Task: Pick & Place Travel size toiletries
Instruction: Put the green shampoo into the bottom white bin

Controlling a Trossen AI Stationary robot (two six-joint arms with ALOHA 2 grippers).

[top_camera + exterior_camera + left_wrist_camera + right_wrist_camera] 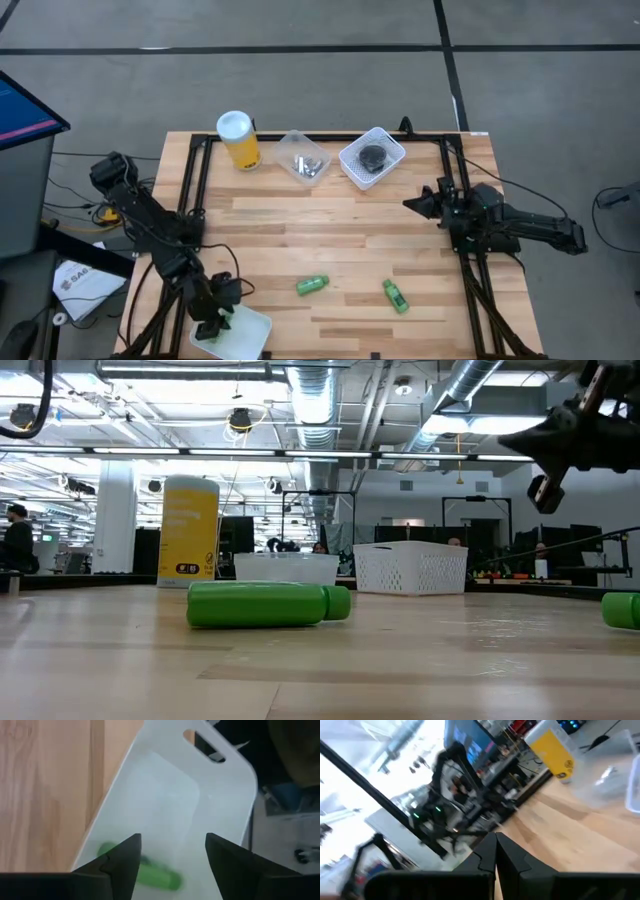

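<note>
Left end effector point(212, 325): fingers apart, empty, over white tray point(250, 335) at bench point(330, 235) corner; one green bottle point(150, 872) directly beneath, apparently delivered. Two green bottles point(311, 286) point(396, 296) remain on open bench to its right, unobstructed. Right end effector point(412, 203): fingers together, empty, raised near bench edge.

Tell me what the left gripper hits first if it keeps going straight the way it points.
Probably the floor of the white tray. The left gripper, fingers open, points down into it, and a green bottle lies in the tray partly behind one finger. Depth is unclear.
</note>
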